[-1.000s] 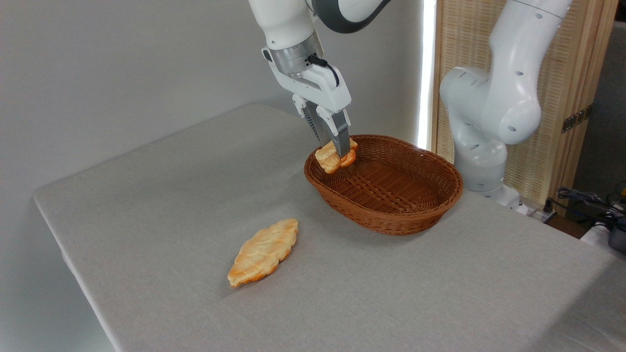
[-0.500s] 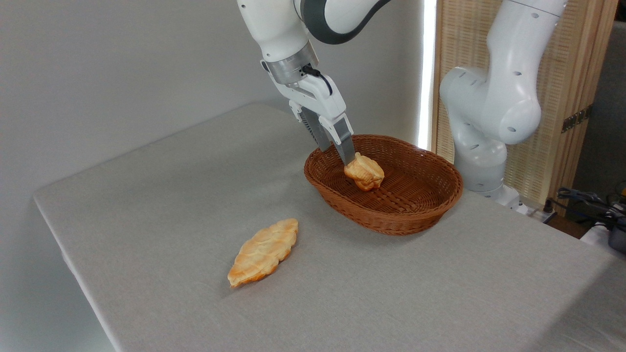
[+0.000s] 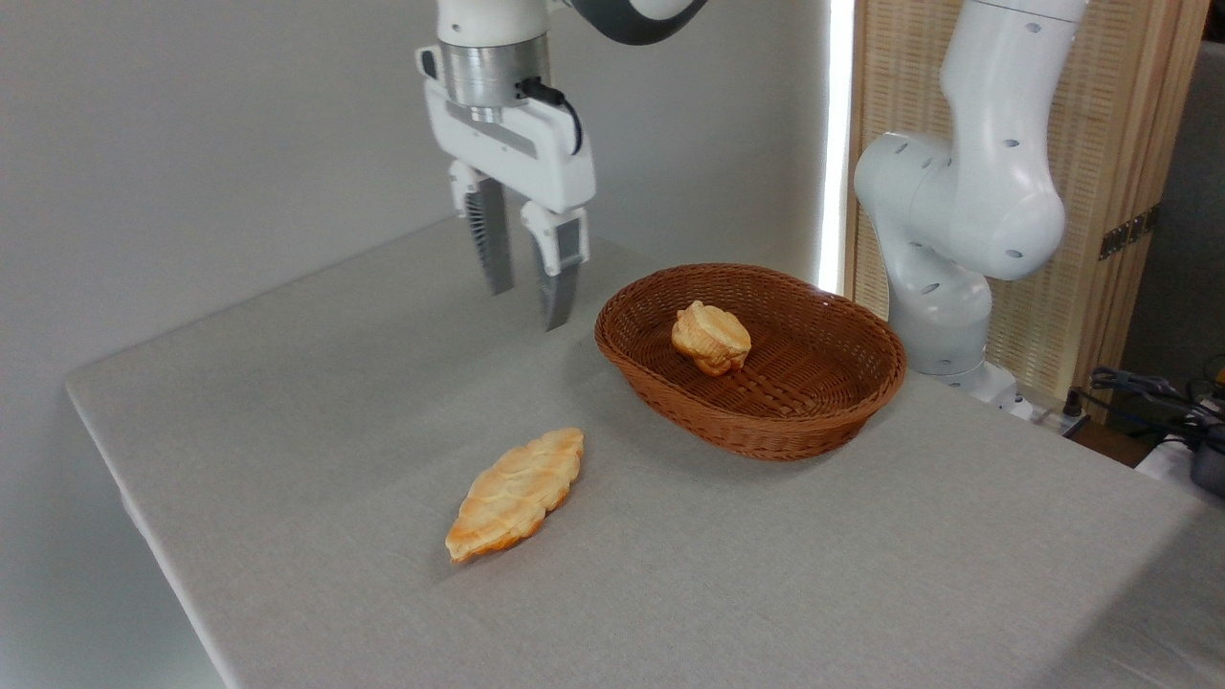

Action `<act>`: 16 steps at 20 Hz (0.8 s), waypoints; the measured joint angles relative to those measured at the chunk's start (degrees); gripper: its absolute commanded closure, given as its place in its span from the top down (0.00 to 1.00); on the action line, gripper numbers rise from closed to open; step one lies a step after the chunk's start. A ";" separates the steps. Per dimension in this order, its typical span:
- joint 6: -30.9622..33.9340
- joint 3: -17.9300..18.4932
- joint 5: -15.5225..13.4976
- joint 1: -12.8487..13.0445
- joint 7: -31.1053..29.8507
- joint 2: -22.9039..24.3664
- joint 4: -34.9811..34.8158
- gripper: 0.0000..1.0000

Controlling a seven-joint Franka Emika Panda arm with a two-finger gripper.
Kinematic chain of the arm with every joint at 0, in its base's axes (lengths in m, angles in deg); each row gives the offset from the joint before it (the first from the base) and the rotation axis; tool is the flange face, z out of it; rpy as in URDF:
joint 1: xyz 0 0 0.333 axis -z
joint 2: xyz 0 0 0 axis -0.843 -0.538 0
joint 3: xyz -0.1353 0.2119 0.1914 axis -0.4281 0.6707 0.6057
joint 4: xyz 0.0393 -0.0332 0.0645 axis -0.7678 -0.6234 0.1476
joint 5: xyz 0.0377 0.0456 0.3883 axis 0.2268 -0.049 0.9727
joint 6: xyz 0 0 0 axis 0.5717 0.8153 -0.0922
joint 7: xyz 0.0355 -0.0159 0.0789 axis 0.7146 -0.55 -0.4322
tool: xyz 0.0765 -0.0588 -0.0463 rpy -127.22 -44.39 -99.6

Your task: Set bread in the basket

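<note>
The bread (image 3: pixel 710 337), a small lumpy golden-orange pastry, lies inside the oval reddish-brown wicker basket (image 3: pixel 842 402), toward its left side. My gripper (image 3: pixel 526 308) hangs above the table to the left of the basket, clear of its rim. Its two fingers point down, spread apart, with nothing between them.
A longer, flat leaf-shaped golden pastry (image 3: pixel 516 493) lies on the grey tablecloth (image 3: pixel 316 402) in front of the gripper and left of the basket. The arm's white base (image 3: pixel 943 277) stands behind the basket at the right. The table's left edge drops off near the wall.
One second ago the gripper held the bread over the basket's left rim. It let the bread go into the basket, then rose and swung left, away from the basket.
</note>
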 measured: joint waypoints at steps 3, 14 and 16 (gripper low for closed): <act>-2.30 0.04 0.00 -2.36 0.02 -4.76 5.33 1.00; -6.80 0.53 0.00 -7.72 0.03 -16.69 19.04 1.00; -6.83 0.53 0.00 -7.99 0.07 -16.87 19.21 1.00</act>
